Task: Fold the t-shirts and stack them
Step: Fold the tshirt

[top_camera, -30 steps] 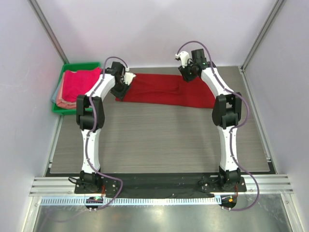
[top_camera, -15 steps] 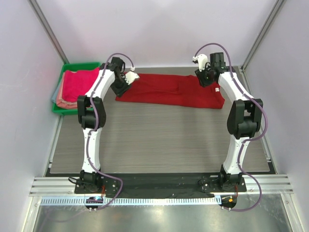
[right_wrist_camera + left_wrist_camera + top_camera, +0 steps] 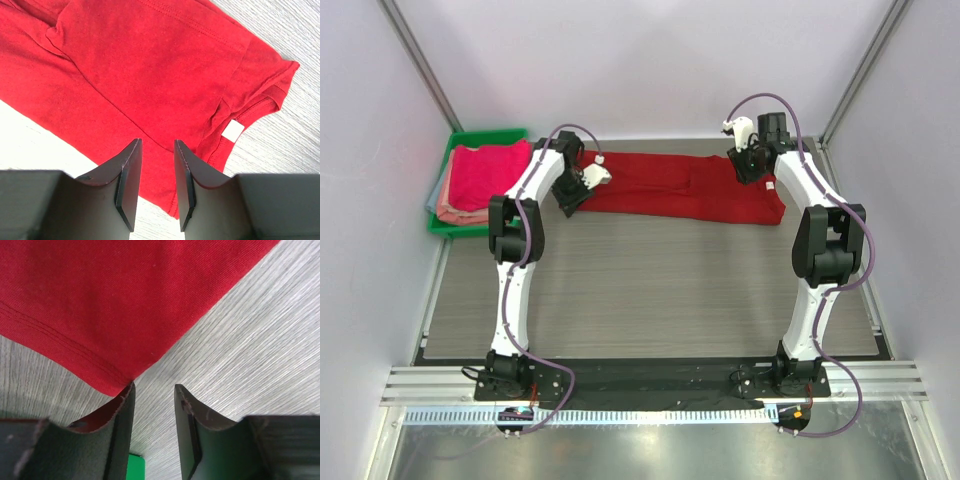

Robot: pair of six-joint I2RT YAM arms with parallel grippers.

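Item: deep red t-shirt (image 3: 670, 188), lying as a long folded strip along the table's far edge, white label (image 3: 233, 131) at its right end. Within the last second the right gripper (image 3: 157, 142) had swung from mid-shirt out over that collar end, and the left gripper (image 3: 154, 387) had edged in to the hem corner; both had jaws slightly parted, pinching nothing. Judged: arms posted at opposite ends for the next fold, with stacking still to come.
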